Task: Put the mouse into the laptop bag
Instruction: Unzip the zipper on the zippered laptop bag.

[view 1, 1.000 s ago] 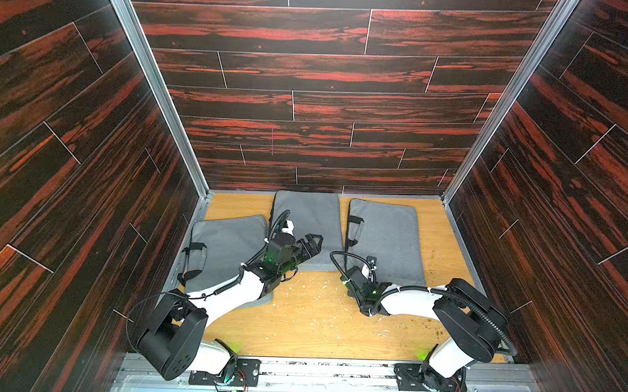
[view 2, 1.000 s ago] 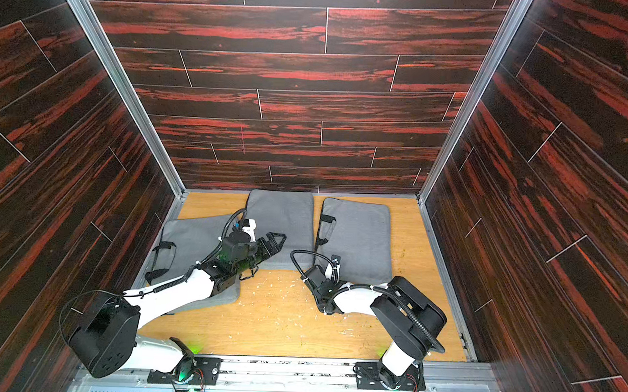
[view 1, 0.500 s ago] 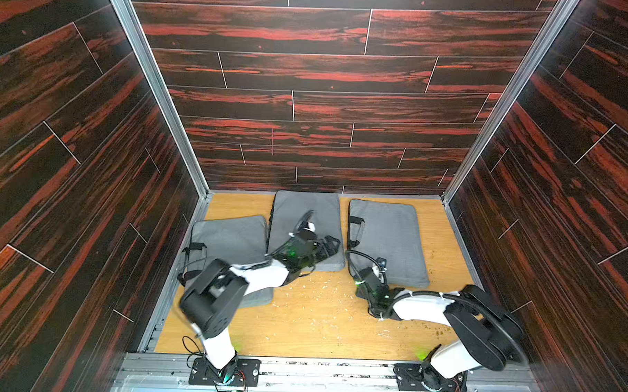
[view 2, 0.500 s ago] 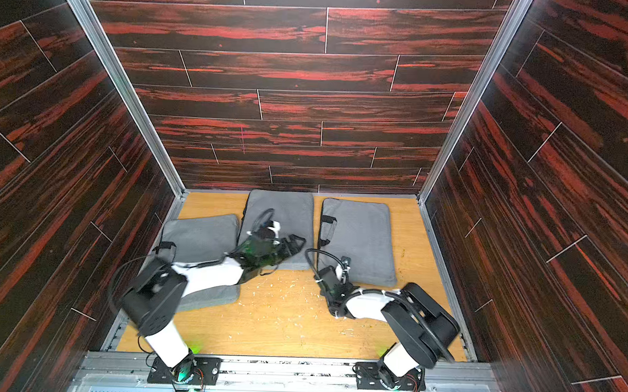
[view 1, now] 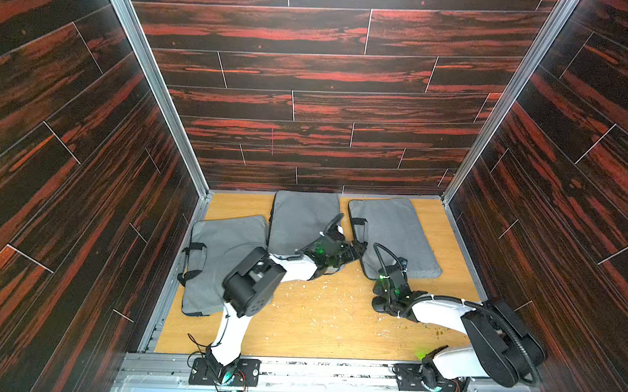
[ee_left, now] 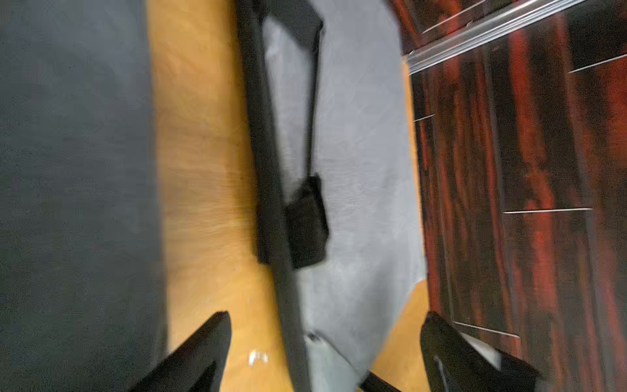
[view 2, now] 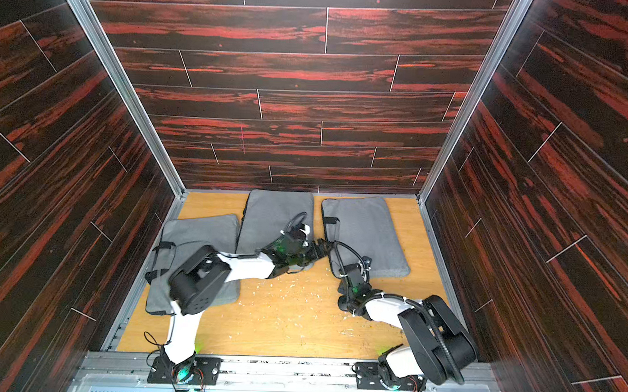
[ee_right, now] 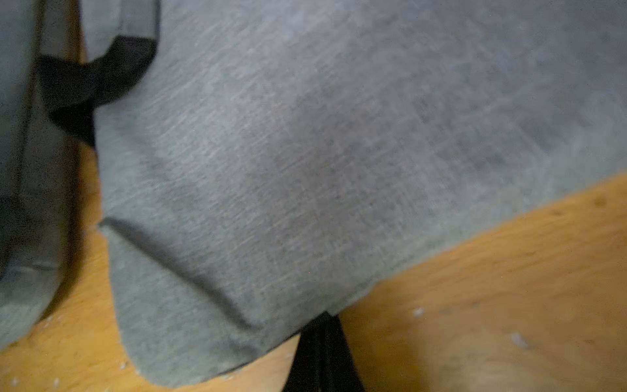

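Three grey laptop bags lie flat on the wooden floor [view 1: 319, 322], which is closed in by dark red plank walls [view 1: 309, 96]. The left bag [view 1: 224, 244] is closest to the robot, the middle bag [view 1: 301, 218] reaches the back wall, and the right bag [view 1: 394, 228] lies just beside it with a strip of bare floor between them. Small pale crumbs [view 1: 323, 294] are scattered on the floor in front of the bags.

The left arm lies across the near end of the middle bag and hides that end. The left gripper [ee_left: 327, 315] hangs over the gap between the middle and right bags with its fingers [ee_left: 210, 342] wide apart and nothing between them. The right gripper [ee_right: 325, 317] is closed, and its tips meet the near edge of the right bag. We cannot tell if it pinches the cloth. The cable of the right arm loops over the near left corner of this bag.

The long axis of the right bag runs from near to far, with the far end turned a little to the left. Its black strap [ee_left: 305, 220] sits on the long side that faces the middle bag.

We cannot find the mouse in any view, so we cannot tell where it is. The wrist views are blurred, and we can read no lettering on the bags.
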Controlling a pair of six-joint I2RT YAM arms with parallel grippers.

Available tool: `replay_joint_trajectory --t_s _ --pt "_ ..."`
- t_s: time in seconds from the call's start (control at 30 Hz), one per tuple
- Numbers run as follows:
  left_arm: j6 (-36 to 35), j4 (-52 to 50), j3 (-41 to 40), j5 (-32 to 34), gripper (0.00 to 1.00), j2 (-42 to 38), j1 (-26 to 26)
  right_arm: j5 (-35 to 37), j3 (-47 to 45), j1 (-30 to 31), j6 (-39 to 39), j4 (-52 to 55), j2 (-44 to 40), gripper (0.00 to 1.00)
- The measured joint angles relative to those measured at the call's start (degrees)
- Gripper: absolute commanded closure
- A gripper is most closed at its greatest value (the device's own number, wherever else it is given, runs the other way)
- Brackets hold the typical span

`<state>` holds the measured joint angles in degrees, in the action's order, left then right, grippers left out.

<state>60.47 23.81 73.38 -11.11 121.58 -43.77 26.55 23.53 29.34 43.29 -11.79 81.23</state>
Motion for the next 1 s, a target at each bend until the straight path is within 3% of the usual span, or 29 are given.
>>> replay_joint_trajectory --t_s 0.13,0.2,0.3,0.33,0.47,0.57,0.8,1.0 --pt "0.04 -1.49 5.05 0.68 0.18 4.2 -1.99 -0.66 -0.59 -2.93 -0.44 0.15 -1.01 1.0" --pt "0.17 -2.47 7.39 1.33 0.32 6.34 -2.73 -0.85 -1.03 -3.87 -0.5 0.26 -1.77 1.0" --pt "0.72 -4.46 11.45 1.81 0.69 9.9 -3.61 -1.31 -1.51 -4.24 -0.74 0.63 -3.13 1.0" --pt "0.59 -5.16 12.66 2.08 0.77 10.97 -3.69 -1.55 -1.6 -4.24 -0.83 0.66 -3.45 1.0" --pt "0.81 -7.61 17.94 2.23 0.95 14.29 -3.91 -2.25 -2.84 -4.44 -1.92 -0.28 -4.5 1.0" --pt "0.61 -10.45 20.48 2.89 1.0 14.51 -4.44 -3.78 -3.21 -4.57 -2.45 -1.57 -4.52 1.0" --pt "0.02 -14.86 27.04 5.68 1.0 17.55 -6.36 -7.56 -3.61 -2.03 -2.84 -4.63 -4.39 1.0" --pt "0.9 -14.93 27.65 8.2 1.0 17.94 -7.58 -9.2 -4.31 -1.99 -2.25 -7.34 -3.98 1.0"
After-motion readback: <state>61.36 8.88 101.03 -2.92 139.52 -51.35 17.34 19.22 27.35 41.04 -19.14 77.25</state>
